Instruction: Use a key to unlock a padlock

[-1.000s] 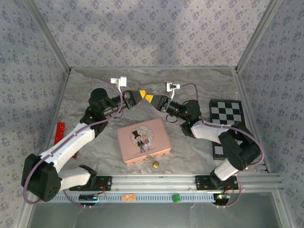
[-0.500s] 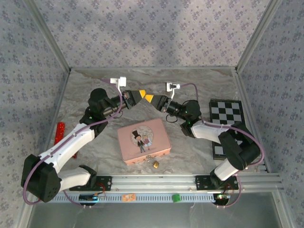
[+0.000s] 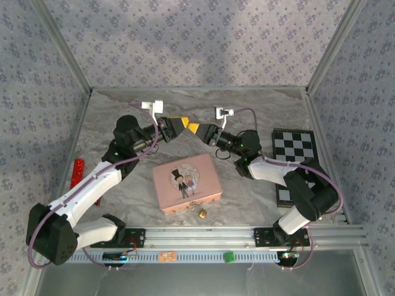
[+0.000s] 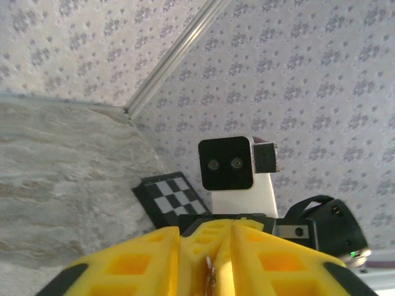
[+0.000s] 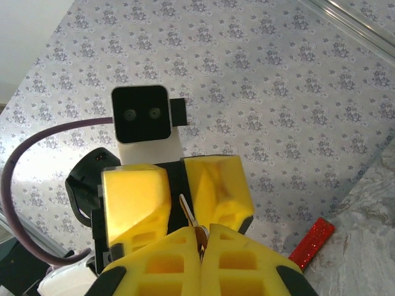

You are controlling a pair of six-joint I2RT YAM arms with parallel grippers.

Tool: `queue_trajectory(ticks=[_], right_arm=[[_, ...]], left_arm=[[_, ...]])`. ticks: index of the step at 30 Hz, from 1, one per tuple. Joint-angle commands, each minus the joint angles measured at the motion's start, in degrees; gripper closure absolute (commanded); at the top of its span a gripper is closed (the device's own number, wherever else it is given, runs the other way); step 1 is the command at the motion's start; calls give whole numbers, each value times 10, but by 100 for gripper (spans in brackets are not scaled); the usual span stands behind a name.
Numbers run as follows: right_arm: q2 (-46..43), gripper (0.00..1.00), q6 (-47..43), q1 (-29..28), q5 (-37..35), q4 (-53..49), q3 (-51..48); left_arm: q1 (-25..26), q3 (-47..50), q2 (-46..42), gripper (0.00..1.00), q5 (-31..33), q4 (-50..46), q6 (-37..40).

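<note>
Yellow-fingered right gripper [image 5: 199, 242] is closed tight on the key [image 5: 188, 217], held up off the desk [image 3: 244, 194]. Left gripper [image 5: 178, 185] meets it tip to tip, jaws slightly parted either side of the key blade. Padlock [image 3: 202, 213] lies on the desk just beside the near edge of the pink tin [image 3: 187, 183].

**Item counts.**
- Two robot arms: left arm [image 3: 92, 188] and right arm [image 3: 290, 176].
- Two yellow-fingered pincers: left pincer [image 3: 181, 123] and right pincer [image 3: 194, 128].
- Two white wrist cameras: left wrist camera [image 3: 152, 106] and right wrist camera [image 3: 223, 112].
- One marbled table [image 3: 259, 105].
- One pink tin box [image 3: 187, 183].
- One brass padlock [image 3: 202, 213].
- One key [image 5: 187, 213].
- One black-and-white chequered board [image 3: 295, 148].
- One red glittery strip [image 3: 78, 172].
- One front rail [image 3: 203, 234], with one small orange tag [image 3: 166, 256] and one small green piece [image 3: 228, 256] just below it.
</note>
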State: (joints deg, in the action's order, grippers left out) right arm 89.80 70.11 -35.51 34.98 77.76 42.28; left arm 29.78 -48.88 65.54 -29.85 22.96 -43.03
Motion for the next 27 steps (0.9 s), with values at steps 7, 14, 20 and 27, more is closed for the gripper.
queue_trajectory(ticks=[7, 14, 20, 27], right_arm=[[-50, 100, -94, -10, -13, -132, 1], [-119, 100, -233, -35, -35, -313, 21], [-158, 100, -301, -41, -50, -400, 26], [-206, 100, -404, -55, -93, -550, 56]], left_arm=[[-13, 5, -41, 46, 44, -58, 28], [-16, 4, -48, 41, 24, -93, 52], [-17, 3, -61, 41, 24, -123, 67], [-14, 12, -104, 38, 54, -219, 116]])
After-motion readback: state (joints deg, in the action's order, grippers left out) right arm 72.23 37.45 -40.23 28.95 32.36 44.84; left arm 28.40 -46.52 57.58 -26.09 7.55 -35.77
